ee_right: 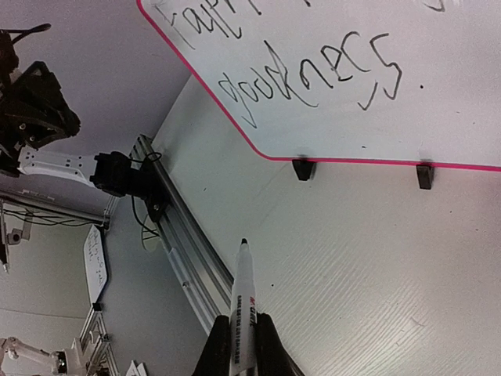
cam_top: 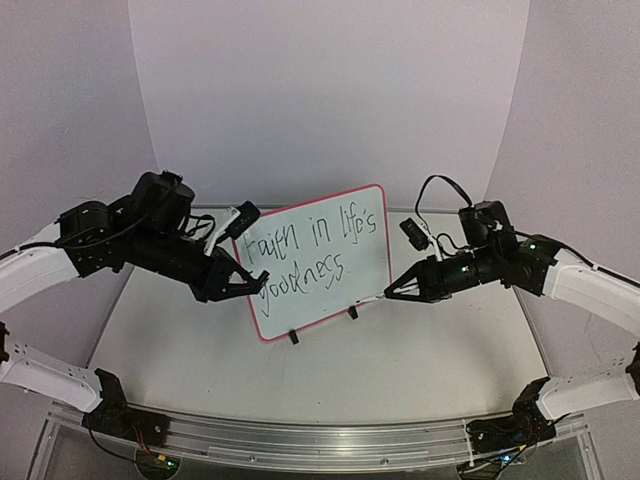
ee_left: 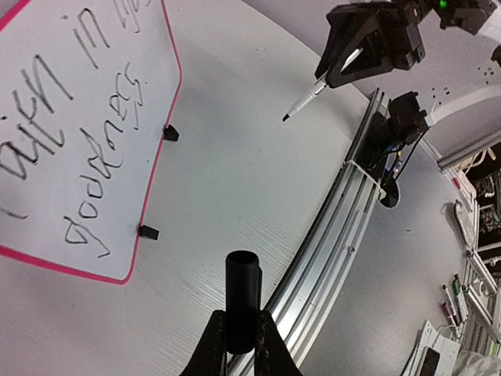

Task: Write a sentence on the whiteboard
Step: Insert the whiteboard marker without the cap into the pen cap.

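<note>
The whiteboard (cam_top: pixel 312 306), pink-framed, stands tilted on two black clip feet (cam_top: pixel 352 312) at the middle of the table, with "Faith in life's goodness" written on it. My left gripper (cam_top: pixel 262 283) sits at the board's left edge, shut on a black marker cap (ee_left: pixel 243 301). To the right of the board, my right gripper (cam_top: pixel 393 294) is shut on a white marker (ee_right: pixel 244 309). The marker's black tip points left near the right clip foot of the board (ee_right: pixel 438 117) and hangs a little off it, above the table. The left wrist view shows the writing on the board (ee_left: pixel 39 231) sideways.
An aluminium rail (cam_top: pixel 320 440) runs along the table's near edge, with both arm bases on it. White walls close the back and sides. Off the table, the left wrist view shows loose markers (ee_left: pixel 452 301) on a bench.
</note>
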{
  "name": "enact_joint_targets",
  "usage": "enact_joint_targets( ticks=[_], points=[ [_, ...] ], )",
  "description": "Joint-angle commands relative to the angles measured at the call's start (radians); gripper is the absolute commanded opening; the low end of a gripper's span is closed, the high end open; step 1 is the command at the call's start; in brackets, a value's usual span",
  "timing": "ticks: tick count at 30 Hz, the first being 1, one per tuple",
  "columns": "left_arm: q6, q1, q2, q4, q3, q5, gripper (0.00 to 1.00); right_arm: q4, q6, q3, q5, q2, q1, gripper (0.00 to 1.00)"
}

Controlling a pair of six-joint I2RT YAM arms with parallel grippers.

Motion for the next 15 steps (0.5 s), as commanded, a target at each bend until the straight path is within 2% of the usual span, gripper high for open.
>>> enact_joint_targets(
  ticks=[1,4,7,15],
  points=[
    [0.067,-0.119,0.124,0.109,0.044,0.014,0.00,0.012,0.008,0.055,-0.193,0.032,0.004,0.00],
    [0.122,-0.171,0.179,0.140,0.033,-0.010,0.00,0.020,0.009,0.058,-0.300,0.045,0.010,0.00],
    [0.158,-0.179,0.208,0.152,0.030,0.020,0.00,0.020,0.005,0.059,-0.383,0.063,0.011,0.00],
    [0.227,-0.183,0.250,0.154,0.033,0.113,0.00,0.021,-0.002,0.086,-0.500,0.127,0.015,0.00]
  ],
)
